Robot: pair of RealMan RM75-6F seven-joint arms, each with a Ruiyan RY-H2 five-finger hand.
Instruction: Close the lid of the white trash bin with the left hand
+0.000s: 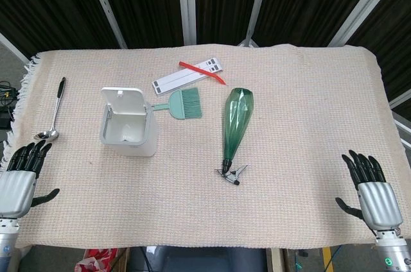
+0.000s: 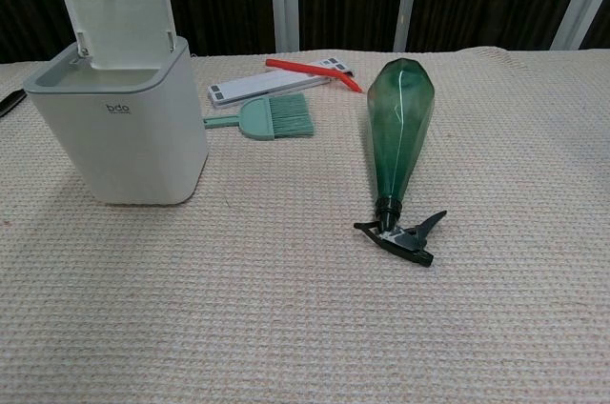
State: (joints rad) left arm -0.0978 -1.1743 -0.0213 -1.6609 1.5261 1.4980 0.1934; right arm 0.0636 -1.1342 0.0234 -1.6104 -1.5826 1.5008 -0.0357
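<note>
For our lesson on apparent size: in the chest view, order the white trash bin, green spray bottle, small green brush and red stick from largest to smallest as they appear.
1. white trash bin, nearest, lid up
2. green spray bottle
3. small green brush
4. red stick, thinnest; farther back, so its true size is unsure.

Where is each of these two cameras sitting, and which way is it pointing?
Head view: high up, looking steeply down on the table; the left robot hand and right robot hand show at the near edge.
Chest view: low, near table height, looking straight across; no part of the robot shows.
Shared: the open bin, green bottle and small brush.
</note>
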